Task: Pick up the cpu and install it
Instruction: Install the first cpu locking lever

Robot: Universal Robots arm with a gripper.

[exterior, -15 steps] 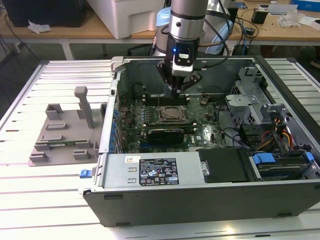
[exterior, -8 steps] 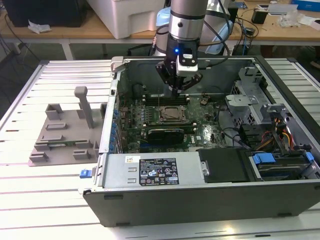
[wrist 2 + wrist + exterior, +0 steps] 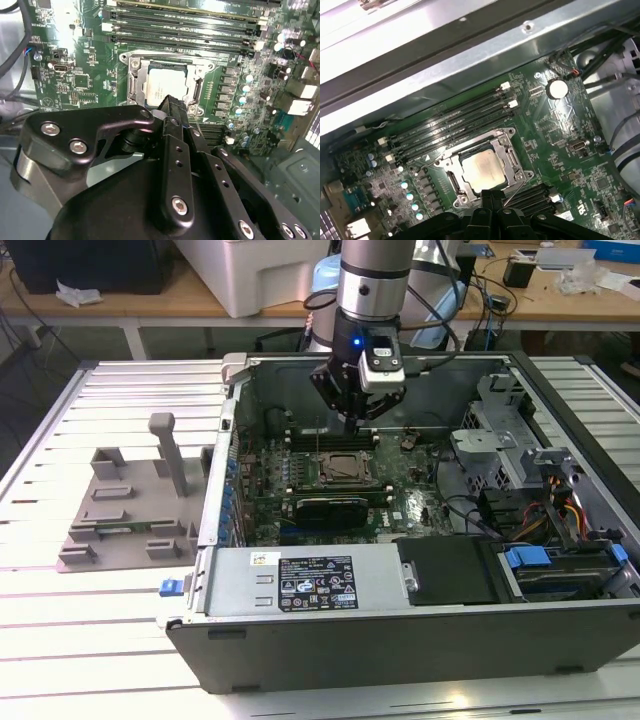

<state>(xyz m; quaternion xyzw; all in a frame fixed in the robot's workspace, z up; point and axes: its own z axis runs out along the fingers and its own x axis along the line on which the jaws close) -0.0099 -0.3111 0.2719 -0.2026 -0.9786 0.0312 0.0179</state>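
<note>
Item, at the exterior view's left: a grey moulded holder (image 3: 135, 510) with upright posts, resting on the slatted white table (image 3: 60, 640), just beside the open computer case (image 3: 400, 630). Item, on the case's near side: a grey power-supply box (image 3: 300, 585) with labels, and next to it toward the exterior view's right a black panel (image 3: 450, 570), then blue-tabbed drive bays (image 3: 560, 565). Item, inside the case: the green motherboard (image 3: 265, 475), carrying a long black card (image 3: 325, 508) near the front and black memory slots (image 3: 460, 122) behind the socket. Item, centre of the board: the metal socket frame (image 3: 343, 468), and lying flat within it the cpu (image 3: 167, 85), its silver top plate showing in both wrist views (image 3: 482, 170), seated square in the frame's opening. Item, directly above the socket: my claw (image 3: 353, 418), hanging from my arm (image 3: 375, 280) over the board, apart from the cpu and carrying nothing; in both wrist views my two black fingers (image 3: 175, 112) lie pressed together, tips meeting just over the near edge of the frame. Item, at the exterior view's right: a grey metal drive cage (image 3: 500, 425) and bundled coloured cables (image 3: 565, 510). Item, on the board: a round silver coin cell (image 3: 557, 89) beyond the memory slots.
</note>
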